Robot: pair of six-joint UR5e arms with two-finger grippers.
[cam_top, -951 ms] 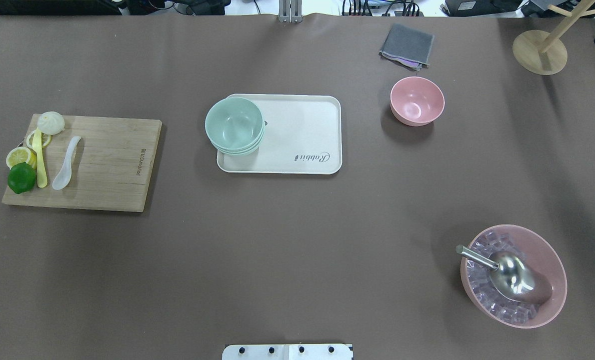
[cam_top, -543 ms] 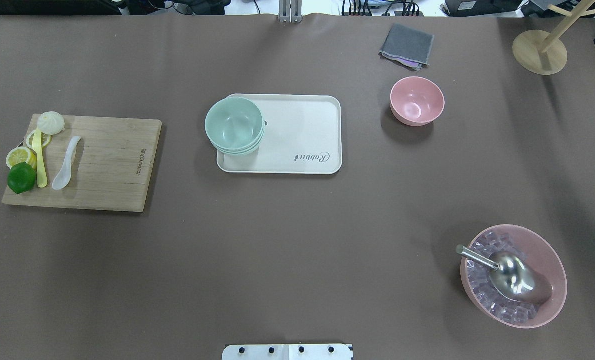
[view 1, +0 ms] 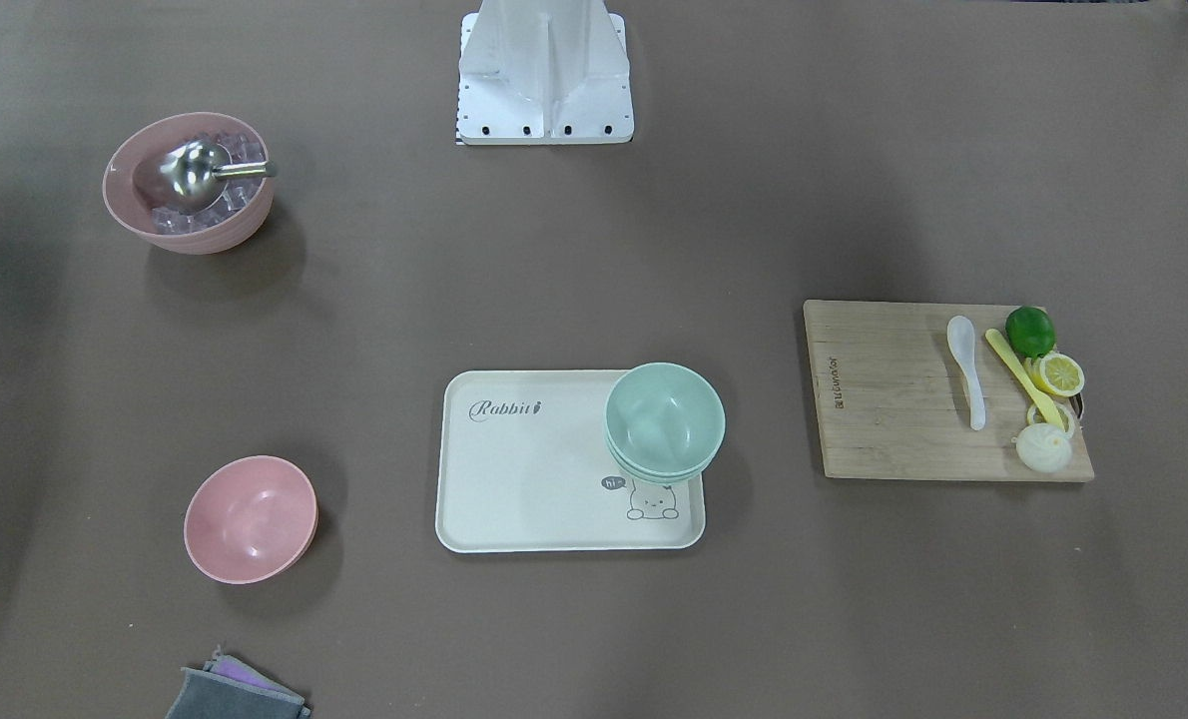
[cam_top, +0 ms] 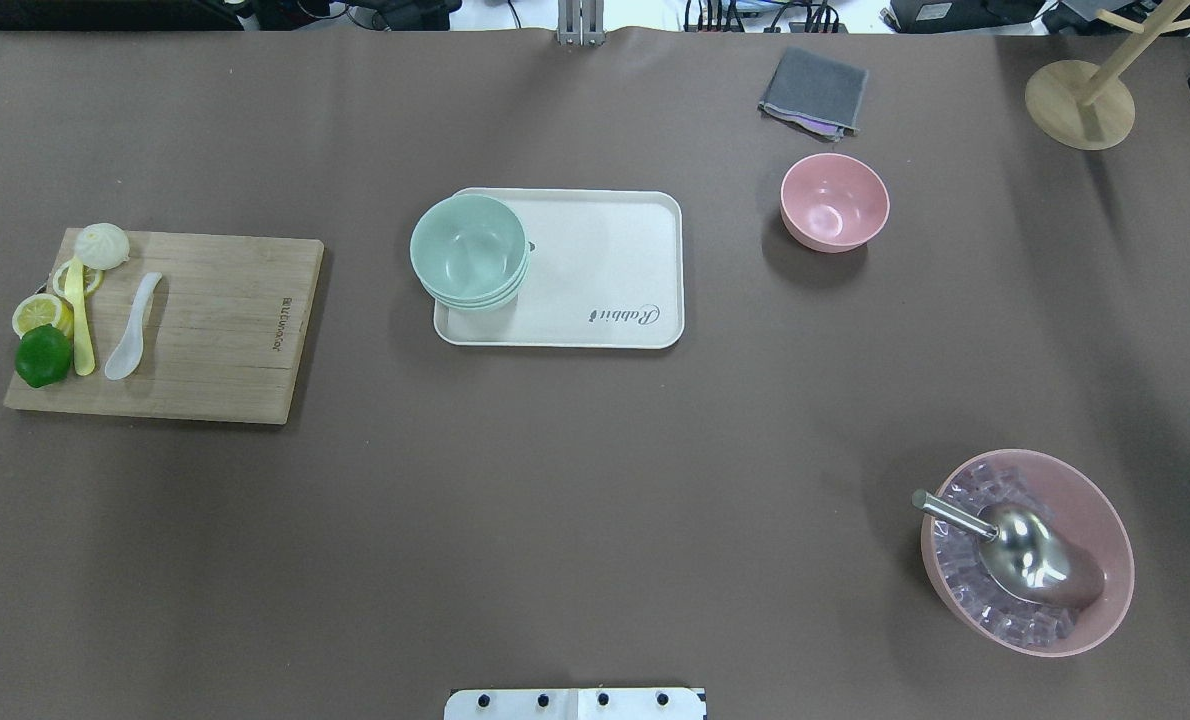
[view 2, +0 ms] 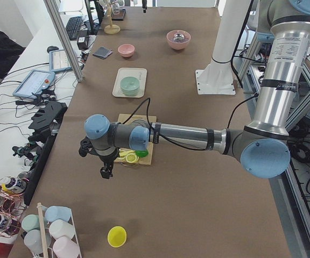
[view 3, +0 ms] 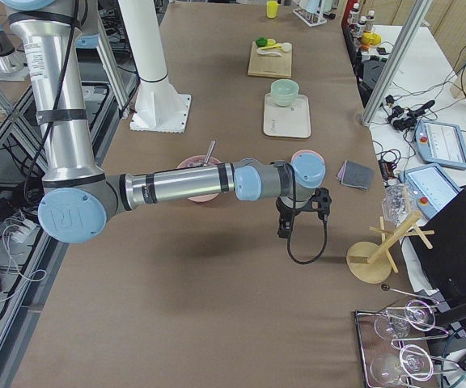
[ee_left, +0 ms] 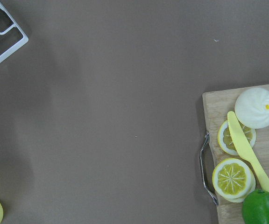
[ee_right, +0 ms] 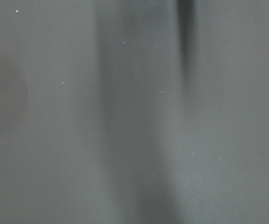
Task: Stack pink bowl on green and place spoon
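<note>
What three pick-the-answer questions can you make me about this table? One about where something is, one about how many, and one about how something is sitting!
1. Where is the white spoon?
A) on the wooden board
B) in the small pink bowl
C) in the big pink bowl

2. How many pink bowls are there?
A) one
B) two
C) four

3. How is the small pink bowl sitting?
A) upside down
B) full of soup
C) upright and empty

Answers:
1 A: the spoon lies flat on the board, next to the yellow knife.
2 B: there is a small one and a big one, far apart.
3 C: its open side faces up and nothing is inside it.
</note>
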